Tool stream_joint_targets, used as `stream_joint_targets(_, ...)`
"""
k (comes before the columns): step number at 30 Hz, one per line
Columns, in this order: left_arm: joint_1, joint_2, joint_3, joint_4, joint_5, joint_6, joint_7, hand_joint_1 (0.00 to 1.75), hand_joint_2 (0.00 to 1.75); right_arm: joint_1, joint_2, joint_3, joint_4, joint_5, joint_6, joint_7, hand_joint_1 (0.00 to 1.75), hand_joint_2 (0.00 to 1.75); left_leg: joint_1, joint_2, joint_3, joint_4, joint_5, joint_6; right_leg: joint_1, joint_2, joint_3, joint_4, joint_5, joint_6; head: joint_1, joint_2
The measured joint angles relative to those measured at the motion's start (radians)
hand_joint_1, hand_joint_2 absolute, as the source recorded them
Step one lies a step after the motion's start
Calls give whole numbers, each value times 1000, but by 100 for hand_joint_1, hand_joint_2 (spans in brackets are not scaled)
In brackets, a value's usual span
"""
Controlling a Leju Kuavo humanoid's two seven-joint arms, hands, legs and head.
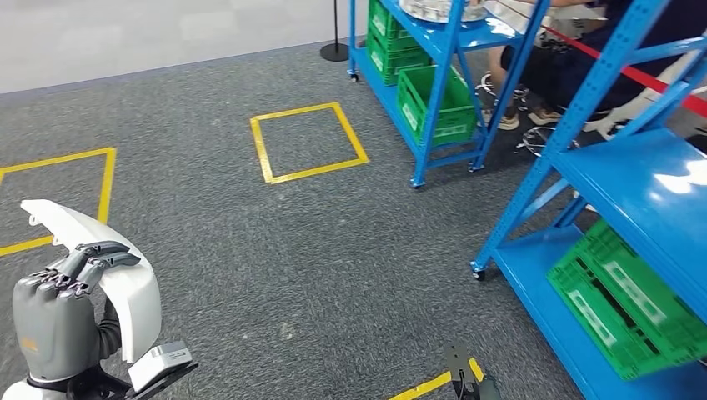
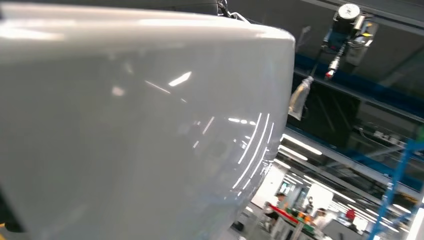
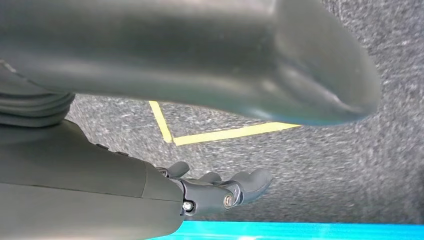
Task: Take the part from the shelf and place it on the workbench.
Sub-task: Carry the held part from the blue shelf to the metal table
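My left hand [image 1: 62,321] holds a white curved plastic part [image 1: 112,271] at the lower left of the head view, its dark fingers [image 1: 96,254] hooked over the part's upper edge. The same glossy white part [image 2: 140,125] takes up most of the left wrist view. My right hand [image 3: 220,187] hangs low over the grey carpet with its fingers spread and nothing in them; its thick grey thumb [image 3: 310,70] crosses the picture. A dark tip of the right hand [image 1: 463,375] peeks in at the head view's lower edge.
A blue shelf rack [image 1: 650,192] with a green crate [image 1: 625,304] stands close on the right. A second blue rack [image 1: 442,50] holding green crates is further back. A seated person [image 1: 575,58] is behind the racks. Yellow tape squares [image 1: 307,142] mark the grey carpet.
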Motion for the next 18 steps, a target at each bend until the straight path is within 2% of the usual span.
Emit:
stream_joint_targets(1, 0, -2, 0, 2, 0, 1, 0, 175, 175, 0, 0, 0, 0, 0, 0, 0, 0, 0, 1, -14, 1, 2, -1, -2, -1, 11, 26, -65, 42, -1, 0, 0)
stream_joint_targets(2, 0, -5, 0, 4, -2, 2, 2, 175, 175, 0, -1, 0, 0, 2, 0, 0, 0, 0, 2, -26, 0, 5, -3, -6, -4, 34, 55, -135, 74, 1, 0, 0)
stream_joint_targets(3, 0, -7, 0, 4, -6, 3, 7, 175, 175, 0, -1, 0, 0, 8, 1, -1, 0, 0, 2, -39, -3, 9, -5, -12, -6, 54, 79, -192, 95, 1, 0, 0)
stream_joint_targets(4, 2, -9, 0, 3, -12, 4, 13, 175, 175, 0, -1, 1, 0, 18, 3, -2, 0, 0, 2, -49, -6, 11, -6, -18, -7, 69, 95, -227, 104, 1, 0, 0)
stream_joint_targets(5, 6, -10, 0, 1, -20, 6, 21, 175, 175, 0, -3, 2, 0, 28, 6, -4, 0, 0, 2, -59, -10, 11, -5, -25, -6, 75, 99, -236, 101, 0, 0, 0)
stream_joint_targets(6, 12, -10, 1, -3, -27, 6, 27, 175, 175, 0, -5, 4, 0, 38, 10, -5, 0, 0, 2, -69, -13, 9, -3, -31, -5, 63, 101, -239, 103, -5, 0, 0)
stream_joint_targets(7, 18, -10, 1, -7, -32, 7, 31, 175, 175, 0, -6, 5, 0, 43, 13, -6, 0, 0, 3, -70, -15, 9, -3, -37, -5, 51, 103, -241, 105, -11, 0, 0)
stream_joint_targets(8, 24, -10, 2, -12, -35, 7, 34, 175, 175, 0, -9, 7, 0, 46, 15, -6, 0, 0, 3, -53, -20, 16, -8, -42, -5, 40, 106, -244, 105, -18, -2, 0)
stream_joint_targets(9, 27, -10, 2, -16, -37, 8, 35, 175, 175, 0, -11, 7, 0, 48, 17, -6, 0, 0, 2, -25, -31, 40, -23, -47, -6, 27, 109, -248, 106, -25, -4, 0)
stream_joint_targets(11, 31, -10, 3, -21, -39, 8, 37, 175, 175, 2, -16, 8, -1, 49, 17, -6, 0, 0, 2, 36, -81, 146, -81, -55, -3, 1, 113, -250, 103, -34, -9, 0)
stream_joint_targets(12, 34, -10, 3, -21, -40, 8, 38, 175, 175, 4, -18, 8, -1, 49, 17, -4, 0, 0, 4, 48, -115, 213, -111, -59, -1, -14, 115, -250, 101, -37, -9, 0)
stream_joint_targets(13, 38, -9, 3, -22, -43, 8, 40, 175, 175, 5, -19, 8, -1, 49, 17, 0, 0, 0, 6, 53, -141, 265, -128, -61, 0, -29, 115, -250, 99, -39, -9, 0)
stream_joint_targets(14, 43, -9, 3, -23, -47, 8, 41, 175, 175, 5, -20, 8, -1, 50, 18, 4, 0, 0, 7, 54, -152, 285, -126, -62, 0, -43, 117, -250, 97, -39, -10, 0)
stream_joint_targets(15, 48, -8, 3, -27, -52, 8, 42, 175, 175, 5, -21, 9, -1, 51, 20, 7, 0, 0, 8, 57, -142, 264, -105, -61, 1, -56, 119, -250, 95, -39, -10, 0)
stream_joint_targets(16, 53, -8, 3, -32, -57, 9, 42, 175, 175, 5, -21, 9, -1, 52, 22, 7, 0, 0, 7, 65, -112, 207, -72, -58, 1, -68, 122, -250, 93, -37, -10, 0)
stream_joint_targets(18, 57, -7, 3, -45, -64, 12, 41, 175, 175, 5, -21, 10, -1, 53, 28, -1, 0, 0, 0, 106, -39, 71, -19, -48, 4, -90, 130, -250, 86, -31, -10, 0)
